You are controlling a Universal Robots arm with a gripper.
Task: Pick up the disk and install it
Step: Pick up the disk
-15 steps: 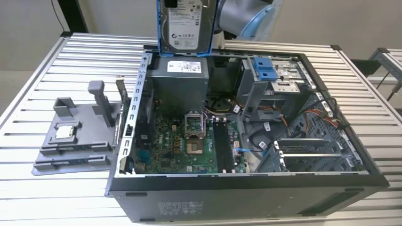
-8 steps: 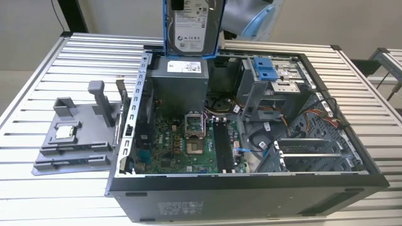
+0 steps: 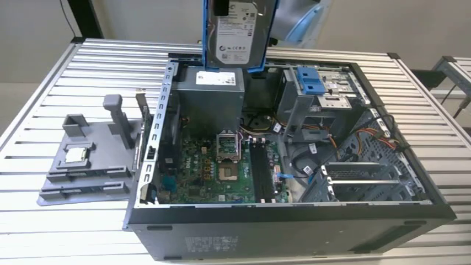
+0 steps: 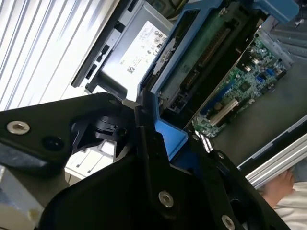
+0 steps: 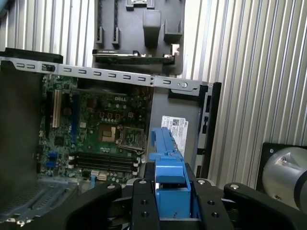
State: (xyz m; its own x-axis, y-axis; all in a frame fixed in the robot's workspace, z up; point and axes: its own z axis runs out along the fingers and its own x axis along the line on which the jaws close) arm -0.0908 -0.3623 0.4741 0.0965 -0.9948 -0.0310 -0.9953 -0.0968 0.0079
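Note:
The disk (image 3: 237, 33), a silver-grey drive with a white label in a blue bracket, hangs upright above the back of the open computer case (image 3: 294, 215), over the grey power supply (image 3: 209, 91). In the second wrist view its green circuit side (image 4: 206, 52) faces the camera. My gripper (image 5: 172, 194) is shut on the disk's blue bracket (image 5: 168, 158), with a black finger (image 5: 141, 201) on each side. The second wrist view shows the same grip, the gripper (image 4: 165, 139) clamped on the bracket's end.
Inside the case lie the motherboard (image 3: 220, 165) and a drive cage with blue tabs (image 3: 312, 81) at the back right. A grey fixture (image 3: 88, 165) holding a small square chip (image 3: 77, 155) sits on the slatted table (image 3: 44, 99) at the exterior view's left.

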